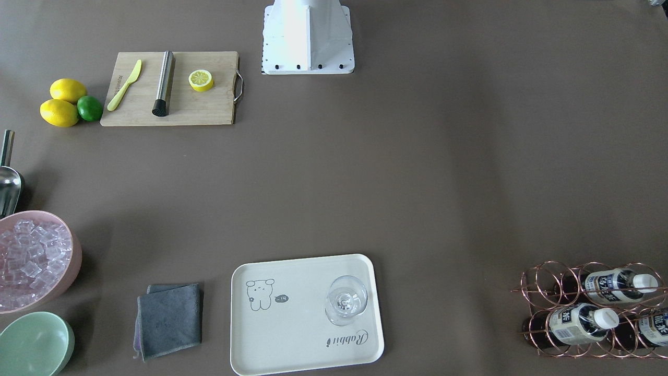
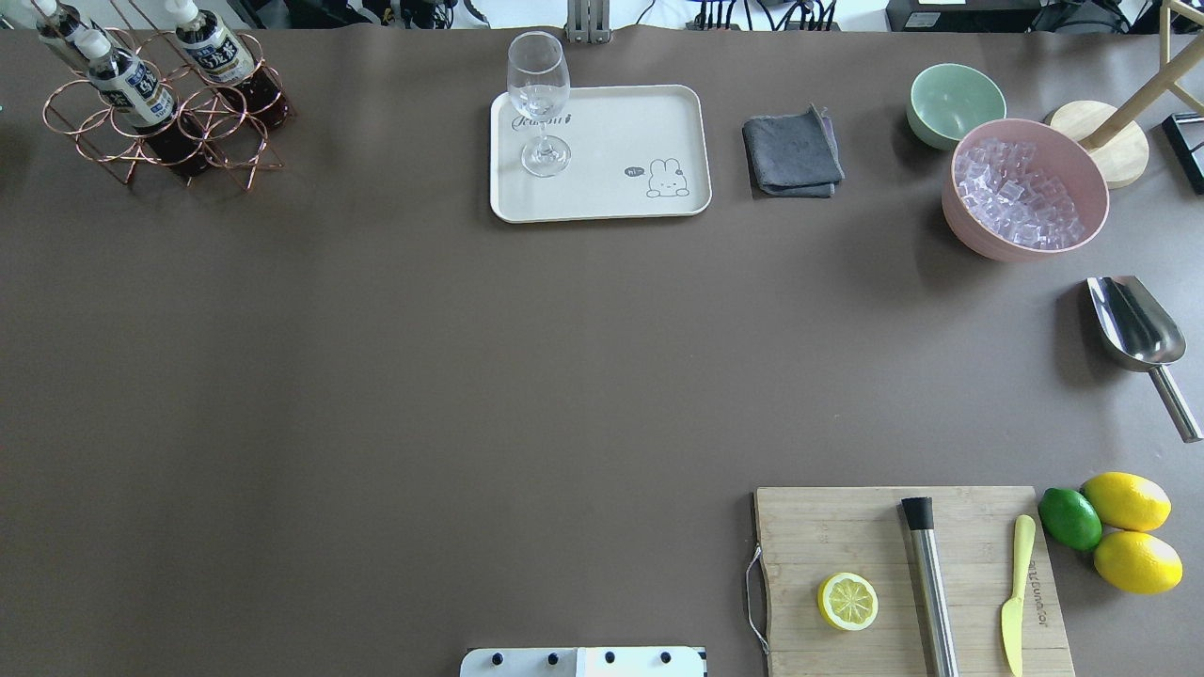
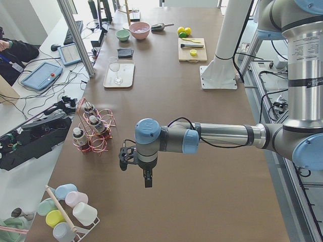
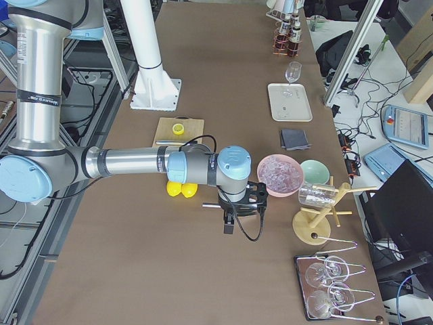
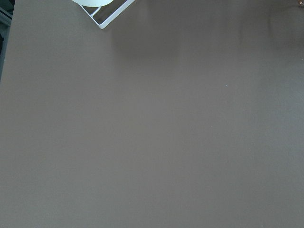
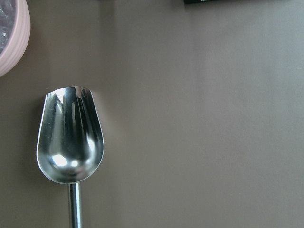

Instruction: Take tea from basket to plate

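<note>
Three tea bottles point(image 1: 616, 284) point(image 2: 127, 80) with white caps lie in the rose-gold wire basket point(image 1: 543, 282) point(image 2: 103, 136) at the far left corner of the table. The cream plate point(image 1: 292, 334) point(image 2: 611, 141) with the rabbit drawing lies mid-table at the far edge, apart from the basket. My left gripper point(image 3: 147, 180) hangs above bare table, to the side of the basket point(image 3: 93, 133); I cannot tell if it is open or shut. My right gripper point(image 4: 228, 225) hangs near the pink ice bowl point(image 4: 279, 172); I cannot tell its state either. Neither wrist view shows fingers.
A wine glass point(image 1: 346, 300) point(image 2: 539, 103) stands on the plate. Grey cloth point(image 2: 792, 152), green bowl point(image 2: 955, 103), ice bowl point(image 2: 1025, 188), metal scoop point(image 2: 1133, 324) point(image 6: 70, 142), and a cutting board point(image 2: 969, 527) with lemon half, muddler and knife fill my right side, with lemons and a lime point(image 2: 1069, 517) beside them.
</note>
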You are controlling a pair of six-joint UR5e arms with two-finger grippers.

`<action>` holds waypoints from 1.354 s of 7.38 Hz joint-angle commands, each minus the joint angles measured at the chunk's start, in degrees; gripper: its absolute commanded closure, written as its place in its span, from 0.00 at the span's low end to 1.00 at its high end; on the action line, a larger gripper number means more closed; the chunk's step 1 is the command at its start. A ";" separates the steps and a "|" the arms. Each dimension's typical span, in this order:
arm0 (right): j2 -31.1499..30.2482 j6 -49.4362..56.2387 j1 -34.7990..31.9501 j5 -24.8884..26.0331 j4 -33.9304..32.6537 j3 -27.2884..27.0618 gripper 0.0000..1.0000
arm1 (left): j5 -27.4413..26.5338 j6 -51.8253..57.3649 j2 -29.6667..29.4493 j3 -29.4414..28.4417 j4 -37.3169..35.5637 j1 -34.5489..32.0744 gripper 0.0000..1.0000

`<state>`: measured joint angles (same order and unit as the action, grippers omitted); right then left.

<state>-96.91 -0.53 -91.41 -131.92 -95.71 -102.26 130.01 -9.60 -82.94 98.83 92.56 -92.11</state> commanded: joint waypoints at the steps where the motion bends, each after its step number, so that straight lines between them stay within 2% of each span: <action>1: -0.03 0.00 0.00 -0.01 0.09 0.04 0.00 | -0.55 0.02 -0.29 -0.04 0.25 0.08 0.02; 7: -0.03 0.00 0.00 -0.10 0.09 -0.05 0.00 | -0.90 0.02 -1.51 -0.13 2.54 0.08 0.02; 8: 0.05 0.00 0.00 -0.10 0.00 -0.05 0.00 | -1.25 1.94 -3.87 -0.74 2.54 0.52 0.02; 9: 0.06 0.00 0.00 -0.10 0.00 -0.05 0.00 | -1.08 11.44 -5.72 -0.48 2.37 0.44 0.02; 10: 0.06 0.00 0.00 -0.10 0.09 -0.05 0.00 | -0.29 16.32 -6.61 0.83 2.63 0.52 0.02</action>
<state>-96.88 -0.53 -91.41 -132.01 -95.69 -102.29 128.99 -2.94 -87.28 98.43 95.01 -91.72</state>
